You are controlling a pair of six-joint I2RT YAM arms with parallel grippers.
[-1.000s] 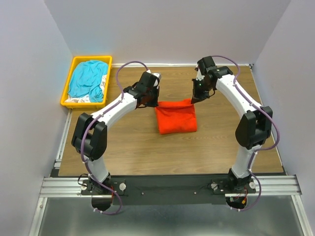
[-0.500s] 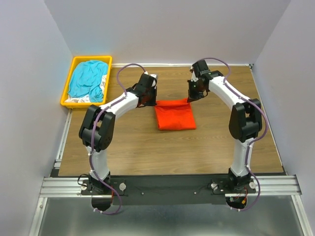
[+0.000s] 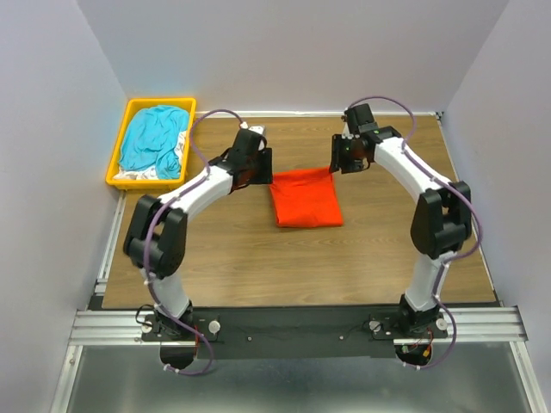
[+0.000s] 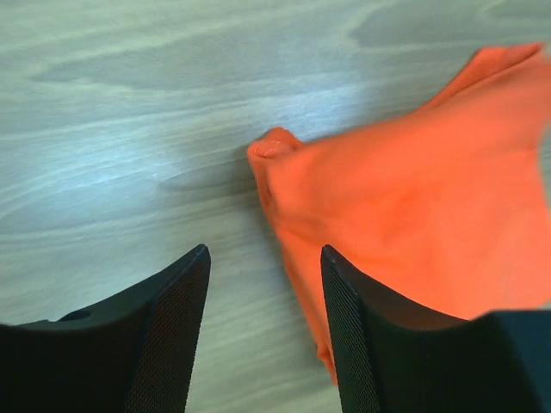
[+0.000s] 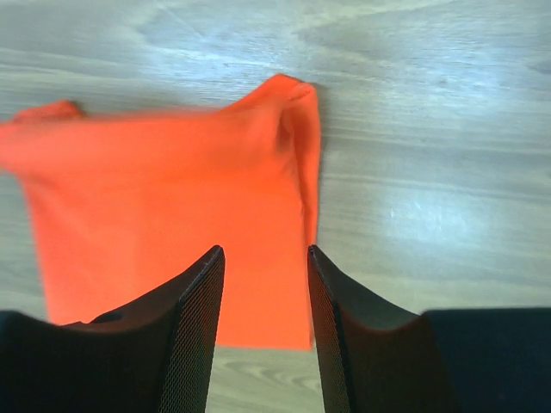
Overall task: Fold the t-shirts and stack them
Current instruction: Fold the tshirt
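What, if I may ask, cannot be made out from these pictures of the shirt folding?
White cloth, top view: mostly buried under the teal shirt in the yellow bin; number of pieces unclear.
Orange shirt, left wrist view: blurred, near edge cut off by the left pincer and the frame.
Right pincer and left one, top view: tips hidden under their own wrists.
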